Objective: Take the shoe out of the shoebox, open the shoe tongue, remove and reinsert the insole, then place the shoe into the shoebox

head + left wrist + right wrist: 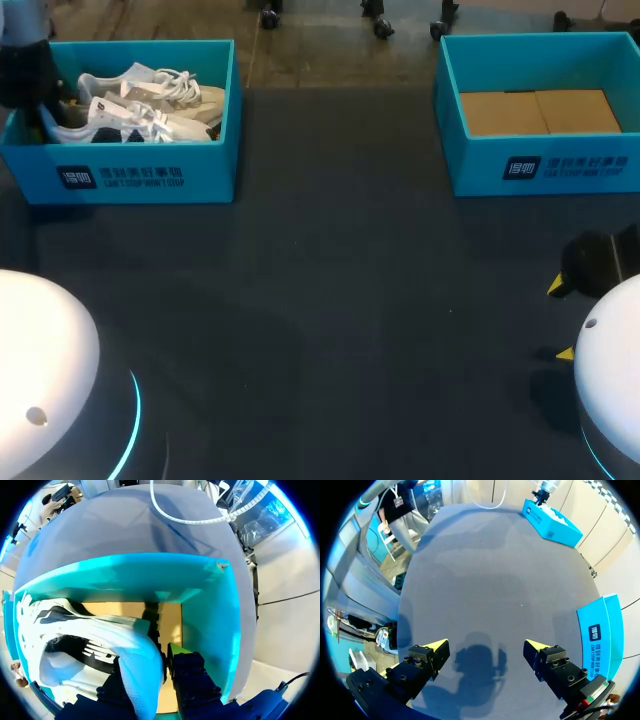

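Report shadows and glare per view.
Head view: my arms' white covers glare; the right gripper throws a shadow on the table. Right wrist view: its shadow lies on the table between the open fingers. Left wrist view: the shoe is brightly lit, the box shaded inside.

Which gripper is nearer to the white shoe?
Left. The left gripper is inside the shoebox, shut on the shoe; the right gripper hangs open over the table, far from it.
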Controlling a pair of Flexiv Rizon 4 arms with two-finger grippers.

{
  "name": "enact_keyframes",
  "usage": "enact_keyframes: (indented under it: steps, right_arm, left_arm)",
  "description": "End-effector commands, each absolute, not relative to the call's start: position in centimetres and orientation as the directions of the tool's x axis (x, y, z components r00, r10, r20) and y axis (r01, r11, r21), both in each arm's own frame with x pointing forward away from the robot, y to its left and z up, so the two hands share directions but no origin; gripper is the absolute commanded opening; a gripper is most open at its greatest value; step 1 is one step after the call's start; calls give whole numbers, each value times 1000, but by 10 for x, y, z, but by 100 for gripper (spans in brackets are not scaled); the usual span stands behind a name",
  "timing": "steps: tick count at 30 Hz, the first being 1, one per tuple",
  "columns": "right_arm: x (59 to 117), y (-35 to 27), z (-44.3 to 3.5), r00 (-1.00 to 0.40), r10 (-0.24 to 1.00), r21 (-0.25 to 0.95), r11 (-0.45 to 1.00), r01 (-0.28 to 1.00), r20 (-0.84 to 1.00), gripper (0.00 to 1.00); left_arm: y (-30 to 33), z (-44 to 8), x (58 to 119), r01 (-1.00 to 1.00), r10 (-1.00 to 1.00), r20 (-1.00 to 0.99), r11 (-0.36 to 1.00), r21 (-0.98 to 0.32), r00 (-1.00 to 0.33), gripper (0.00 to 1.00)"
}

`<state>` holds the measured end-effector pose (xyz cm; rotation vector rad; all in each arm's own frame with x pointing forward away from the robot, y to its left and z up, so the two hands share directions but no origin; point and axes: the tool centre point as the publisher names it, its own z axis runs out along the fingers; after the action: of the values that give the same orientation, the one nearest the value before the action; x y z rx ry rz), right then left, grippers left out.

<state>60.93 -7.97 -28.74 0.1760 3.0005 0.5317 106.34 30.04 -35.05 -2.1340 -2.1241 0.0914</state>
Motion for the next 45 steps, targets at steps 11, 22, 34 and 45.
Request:
enact_keyframes:
  steps: [11,22,34,45]
  right_arm:
    - [608,-79,-288,-989,130,344,934,98,-71,100]
    - [608,-79,-288,-989,130,344,934,98,-71,100]
    - [608,-79,-288,-989,130,344,934,98,-71,100]
    - [608,-79,-288,-989,130,344,934,98,-71,100]
  left_arm:
    - [298,-313,1067,993,998,56,39,-108,-33,0]
    - [301,-287,1078,987,992,54,123,-101,-118,0]
    - [303,-249,1075,978,981,53,190,-91,-185,0]
    - [287,-192,1014,982,981,55,188,-29,-186,0]
